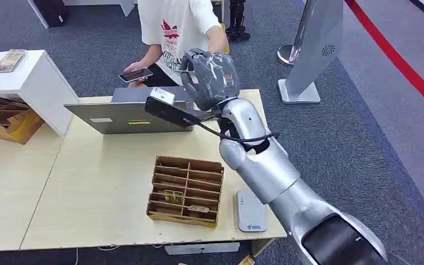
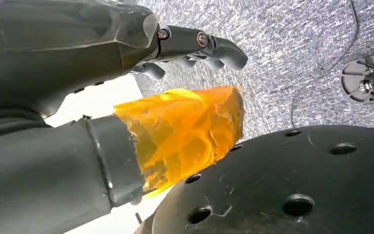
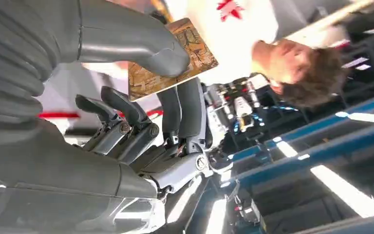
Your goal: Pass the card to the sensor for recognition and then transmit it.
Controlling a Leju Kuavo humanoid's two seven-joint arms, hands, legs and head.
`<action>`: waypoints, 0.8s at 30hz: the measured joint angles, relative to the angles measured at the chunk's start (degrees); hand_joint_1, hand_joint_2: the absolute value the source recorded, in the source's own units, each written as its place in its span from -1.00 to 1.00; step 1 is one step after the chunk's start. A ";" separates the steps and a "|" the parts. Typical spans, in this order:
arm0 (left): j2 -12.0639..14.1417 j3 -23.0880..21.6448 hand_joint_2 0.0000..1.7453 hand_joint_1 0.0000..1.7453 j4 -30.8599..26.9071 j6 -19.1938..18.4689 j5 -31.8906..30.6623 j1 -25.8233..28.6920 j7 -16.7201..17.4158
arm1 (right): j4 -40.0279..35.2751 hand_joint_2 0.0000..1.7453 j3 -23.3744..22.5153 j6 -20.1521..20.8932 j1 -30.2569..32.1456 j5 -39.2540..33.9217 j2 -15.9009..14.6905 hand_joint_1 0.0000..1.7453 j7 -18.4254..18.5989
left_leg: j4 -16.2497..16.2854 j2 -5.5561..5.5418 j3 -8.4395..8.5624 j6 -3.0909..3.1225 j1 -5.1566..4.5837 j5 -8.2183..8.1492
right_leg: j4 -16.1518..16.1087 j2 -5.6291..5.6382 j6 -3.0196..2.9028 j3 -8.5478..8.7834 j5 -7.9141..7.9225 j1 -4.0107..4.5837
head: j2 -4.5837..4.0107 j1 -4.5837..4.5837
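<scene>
Thin, stiff brown patterned card [image 3: 173, 61], likely light and slippery, is clamped at one edge by the right hand [image 3: 141, 112] fingers and thumb beyond the worktop's [image 1: 105, 182] far edge; left hand [image 2: 141, 73] fingers are apart.

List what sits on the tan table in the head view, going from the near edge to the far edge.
White card reader → brown divided box → grey laptop, at the far edge in front of the seated person.

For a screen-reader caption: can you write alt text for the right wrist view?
The right hand pinches a brown patterned card between its thick grey thumb and dark fingers, holding it up toward a person in a white shirt. Blue beams and bright strip lights fill the background.
</scene>
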 joint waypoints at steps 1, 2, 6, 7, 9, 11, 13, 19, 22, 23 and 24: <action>0.04 -0.37 -1.00 -1.00 -0.04 -0.09 -0.18 -0.11 0.00 | 1.57 1.00 0.41 -0.02 -0.84 1.51 0.06 1.00 0.46 | 0.00 0.00 0.00 0.00 0.00 0.00 | 0.00 -0.01 0.00 0.00 0.00 0.00 | 0.00 0.02; 0.07 -0.50 -1.00 -1.00 -0.11 -0.18 -0.31 -0.18 0.04 | 2.73 1.00 0.76 -0.07 -1.57 2.95 0.20 1.00 0.83 | 0.00 0.00 0.00 0.00 0.00 0.00 | 0.00 -0.01 0.00 0.00 0.00 0.00 | 0.00 0.02; 0.15 -0.96 -1.00 -1.00 -0.20 -0.31 -0.50 -0.38 0.37 | 7.75 1.00 2.49 -0.07 -3.88 6.95 0.79 0.74 2.12 | 0.00 -0.01 0.00 0.00 0.00 0.00 | 0.00 -0.01 0.00 0.00 0.00 0.00 | 0.00 0.02; 0.15 -1.09 -1.00 -1.00 -0.20 -0.35 -0.50 -0.38 0.42 | 8.80 1.00 2.80 0.04 -4.30 7.27 0.87 -0.42 2.38 | 0.00 -0.01 0.00 0.00 0.00 0.00 | 0.00 -0.01 0.00 0.00 0.00 0.00 | 0.00 0.02; 0.15 -1.42 -1.00 -1.00 -0.22 -0.46 -0.50 -0.38 0.44 | 10.76 1.00 3.14 0.48 -4.90 7.60 1.20 -1.00 2.53 | 0.00 0.00 0.00 0.00 0.00 0.00 | 0.00 0.01 0.00 0.00 0.00 0.00 | 0.00 0.02; 0.15 -1.59 -1.00 -1.00 -0.22 -0.48 -0.39 -0.37 0.44 | 12.27 -1.00 3.28 1.88 -5.22 6.60 1.59 -1.00 2.47 | 0.00 0.00 0.01 0.00 0.00 0.00 | 0.00 0.01 0.00 0.00 0.00 0.00 | 0.00 0.00; 0.15 -1.68 -1.00 -1.00 -0.22 -0.48 -0.02 -0.33 0.42 | 13.35 -1.00 3.25 3.79 -5.18 4.69 2.05 -1.00 1.85 | 0.00 0.00 0.00 0.00 0.00 0.00 | 0.00 0.01 0.00 -0.01 0.00 0.00 | 0.00 0.00; 0.15 -1.68 -1.00 -1.00 -0.22 -0.48 1.92 -0.21 0.07 | 13.53 -1.00 1.86 10.98 -3.31 -7.14 3.95 -1.00 -4.88 | -0.01 0.01 0.00 0.00 0.01 -0.01 | 0.00 0.03 0.00 -0.02 -0.01 0.01 | 0.00 0.00; 0.15 -1.64 -1.00 -1.00 -0.22 -0.46 4.02 -0.10 -0.63 | 6.87 -1.00 1.31 20.23 2.66 -22.14 4.98 -1.00 -8.70 | -0.01 0.02 -0.01 -0.02 0.02 -0.03 | 0.00 0.04 -0.02 -0.06 -0.05 0.02 | 0.00 0.00; 0.15 -1.62 -1.00 -1.00 -0.22 -0.46 4.35 -0.07 -0.63 | 4.29 -1.00 1.59 20.94 4.70 -25.04 5.14 -1.00 -8.37 | -0.01 0.00 -0.03 -0.02 0.02 -0.03 | 0.00 0.00 -0.01 -0.07 -0.08 0.02 | 0.00 0.00; 0.13 -1.62 -1.00 -1.00 -0.22 -0.46 4.53 0.02 -0.70 | 2.39 -1.00 1.86 21.16 5.96 -26.48 5.20 -1.00 -8.13 | -0.01 -0.05 -0.06 -0.01 0.02 -0.03 | 0.00 -0.06 -0.01 -0.07 -0.09 0.02 | 0.00 0.02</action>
